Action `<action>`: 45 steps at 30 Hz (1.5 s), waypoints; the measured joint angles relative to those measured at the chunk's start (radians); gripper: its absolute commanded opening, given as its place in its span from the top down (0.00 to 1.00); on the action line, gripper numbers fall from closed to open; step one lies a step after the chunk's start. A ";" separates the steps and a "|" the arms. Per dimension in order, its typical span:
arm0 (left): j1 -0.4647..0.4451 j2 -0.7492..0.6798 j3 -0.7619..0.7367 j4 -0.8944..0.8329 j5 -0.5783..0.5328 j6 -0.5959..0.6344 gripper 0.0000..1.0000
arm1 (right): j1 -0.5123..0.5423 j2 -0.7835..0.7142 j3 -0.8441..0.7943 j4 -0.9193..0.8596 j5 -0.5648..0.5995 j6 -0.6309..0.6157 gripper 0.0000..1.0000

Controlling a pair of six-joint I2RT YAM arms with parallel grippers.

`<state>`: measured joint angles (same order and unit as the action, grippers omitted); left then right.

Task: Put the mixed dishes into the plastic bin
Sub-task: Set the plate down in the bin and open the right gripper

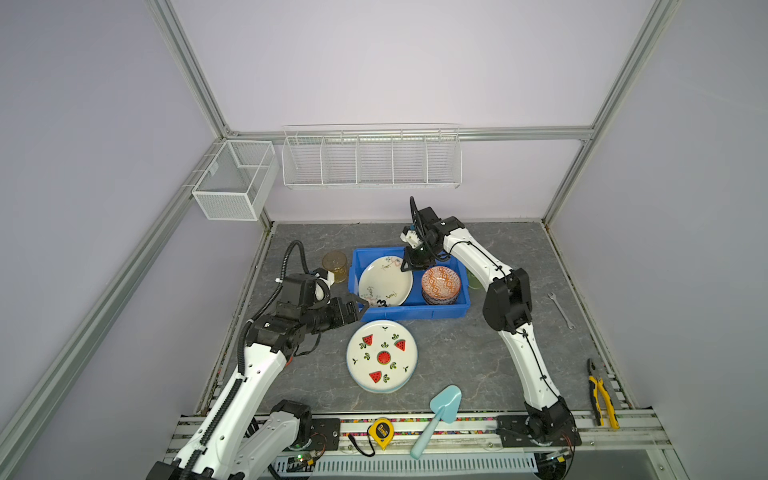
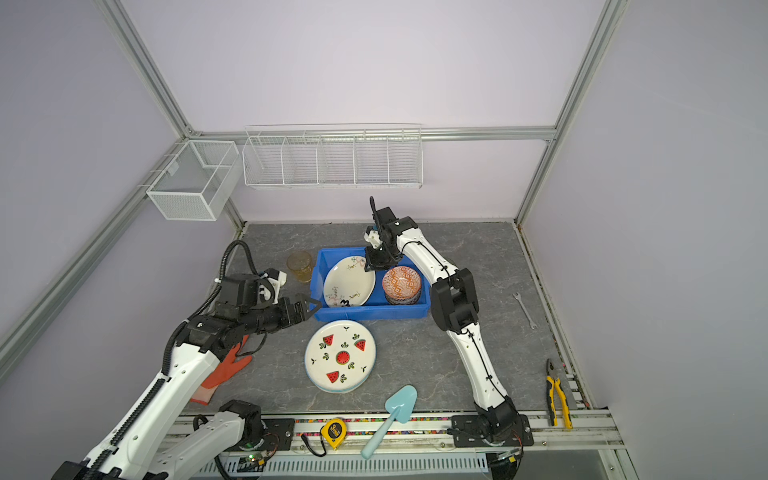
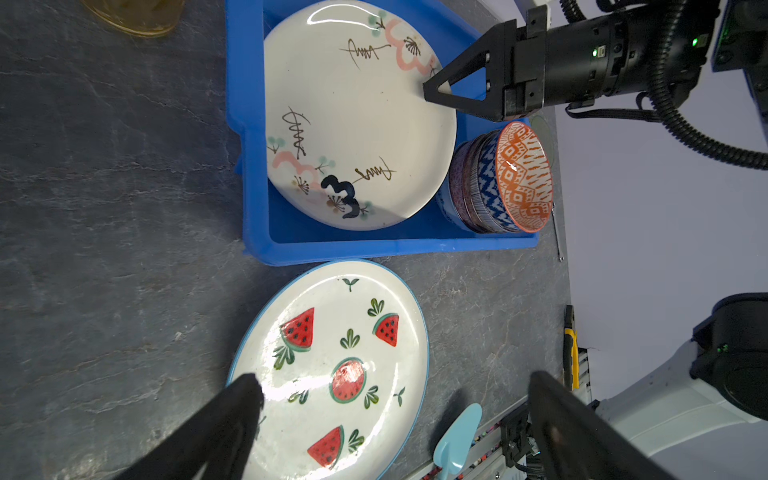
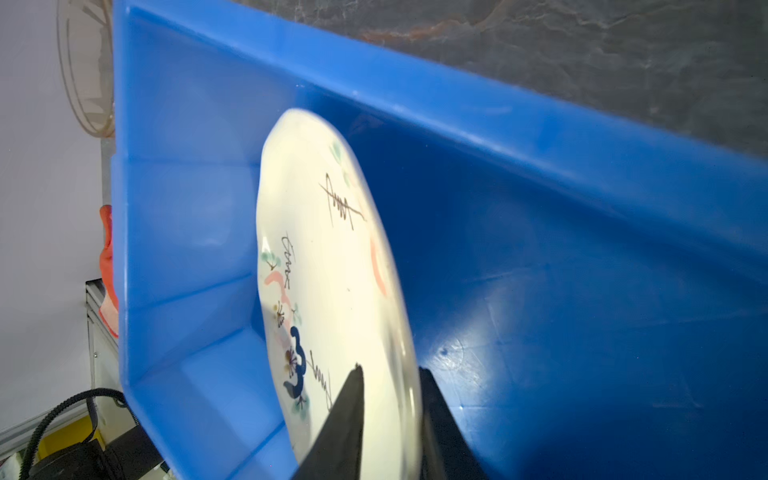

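Jaws of right gripper point(image 1: 405, 266) straddle the plate point(image 1: 384, 286) in the bin point(image 1: 415, 316), grip unclear; left gripper point(image 3: 390, 386) spread. Next we should release gently.

Grey tabletop point(image 1: 457, 353): blue bin point(image 1: 415, 312), watermelon plate point(image 1: 381, 356)

Bright even light; cream plate point(image 3: 357, 120) glary, motion-blurred in right wrist view.

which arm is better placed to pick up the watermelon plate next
Left. The left gripper is open and close to the watermelon plate on the table. The right gripper is at the far side of the blue bin, its jaws straddling the cream plate at the rim.
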<state>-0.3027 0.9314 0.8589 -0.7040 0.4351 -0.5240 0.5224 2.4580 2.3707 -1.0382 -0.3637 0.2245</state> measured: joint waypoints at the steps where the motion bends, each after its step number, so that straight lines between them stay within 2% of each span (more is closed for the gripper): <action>1: 0.000 0.000 0.000 0.000 0.000 0.000 0.00 | -0.002 0.000 0.000 0.000 0.002 -0.001 0.72; 34: 0.000 0.006 -0.035 0.022 0.008 0.000 0.00 | -0.019 0.064 0.001 0.000 0.021 -0.021 0.71; 45: 0.000 0.013 -0.064 0.042 0.011 -0.001 0.00 | -0.019 0.070 -0.019 0.021 0.032 -0.034 0.66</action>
<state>-0.3027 0.9443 0.7944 -0.6624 0.4461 -0.5247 0.5037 2.5278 2.3520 -1.0168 -0.3313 0.1902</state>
